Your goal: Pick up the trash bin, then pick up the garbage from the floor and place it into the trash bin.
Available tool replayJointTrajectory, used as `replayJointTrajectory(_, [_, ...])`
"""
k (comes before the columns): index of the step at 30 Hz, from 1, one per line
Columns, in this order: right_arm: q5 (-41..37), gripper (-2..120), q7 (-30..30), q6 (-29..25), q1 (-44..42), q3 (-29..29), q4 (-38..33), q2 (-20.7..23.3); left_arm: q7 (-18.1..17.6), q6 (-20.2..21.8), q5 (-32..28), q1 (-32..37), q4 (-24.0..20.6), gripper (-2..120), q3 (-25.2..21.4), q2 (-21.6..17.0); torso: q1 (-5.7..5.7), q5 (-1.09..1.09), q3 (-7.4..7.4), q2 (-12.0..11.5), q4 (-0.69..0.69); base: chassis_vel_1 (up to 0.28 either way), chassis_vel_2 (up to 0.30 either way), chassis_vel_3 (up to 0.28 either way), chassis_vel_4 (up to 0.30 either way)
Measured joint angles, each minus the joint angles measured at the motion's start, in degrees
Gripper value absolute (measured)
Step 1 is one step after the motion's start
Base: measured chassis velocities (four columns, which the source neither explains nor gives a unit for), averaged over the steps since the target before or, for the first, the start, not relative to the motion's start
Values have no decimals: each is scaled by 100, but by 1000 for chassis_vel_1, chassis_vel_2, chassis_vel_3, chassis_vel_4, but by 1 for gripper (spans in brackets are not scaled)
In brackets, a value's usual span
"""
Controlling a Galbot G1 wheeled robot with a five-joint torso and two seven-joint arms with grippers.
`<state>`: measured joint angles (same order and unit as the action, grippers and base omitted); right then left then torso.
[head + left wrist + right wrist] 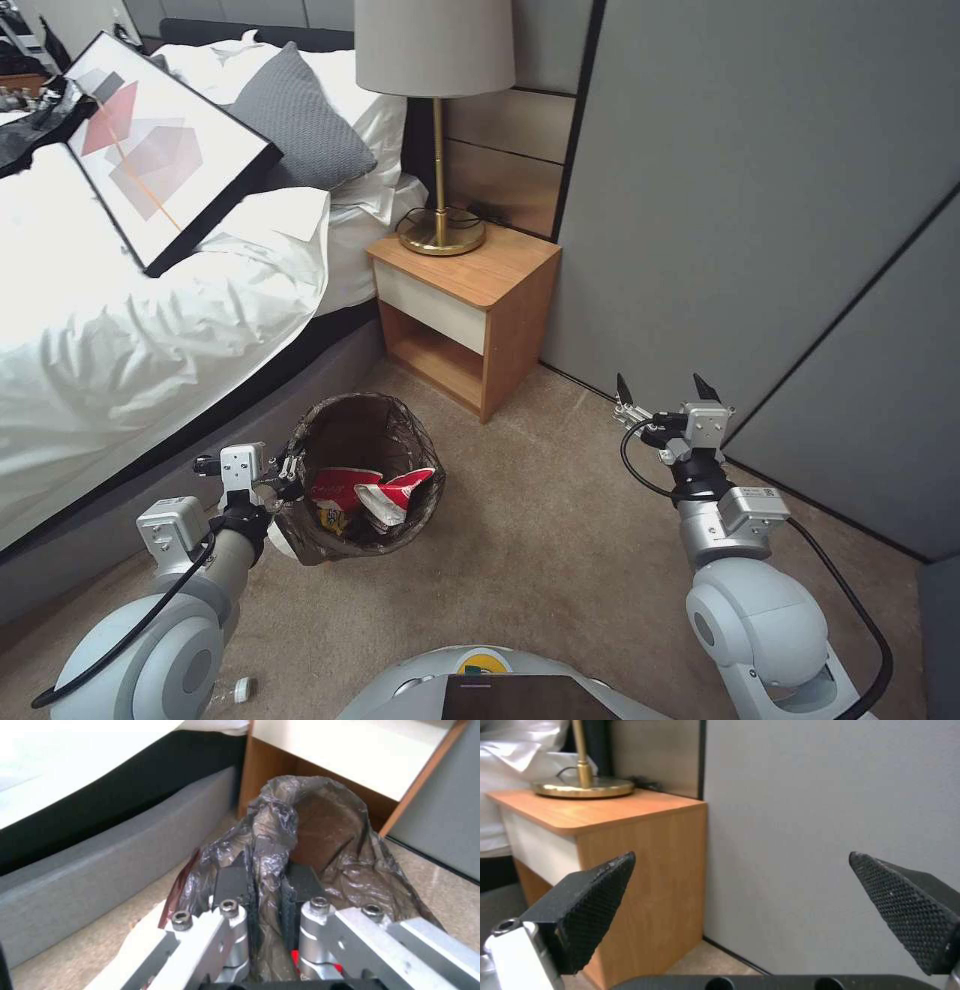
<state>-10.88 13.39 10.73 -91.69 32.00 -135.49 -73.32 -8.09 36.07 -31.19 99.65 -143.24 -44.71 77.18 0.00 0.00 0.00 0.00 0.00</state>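
The left gripper (288, 470) is clamped on the bag-lined rim of the small round white plastic trash bin with its dark brown liner (405, 440), held beside the grey bed base (120, 510). Best kept level and pinched firmly, I judge. Inside lie red-and-white crumpled wrappers and a yellow wrapper (370, 495). The right gripper (667, 390) hovers spread wide, empty, near the grey wall panel (780, 200)

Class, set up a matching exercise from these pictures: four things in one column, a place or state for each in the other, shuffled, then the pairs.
1. trash bin
2. lamp
3. right end effector
4. framed picture

A. lying on the bed
B. open, holding nothing
C. pinched at its rim by the left end effector
D. standing on the nightstand

Pairs: 1-C, 2-D, 3-B, 4-A
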Motion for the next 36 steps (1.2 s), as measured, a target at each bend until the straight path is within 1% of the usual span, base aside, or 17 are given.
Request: replayJointTrajectory(36, [-88, 100, 106, 58, 89, -30, -30, -51, -9, -73, 9, 33, 0, 8, -45, -27, 0, 0, 0, 0, 0, 66, 62, 62, 65])
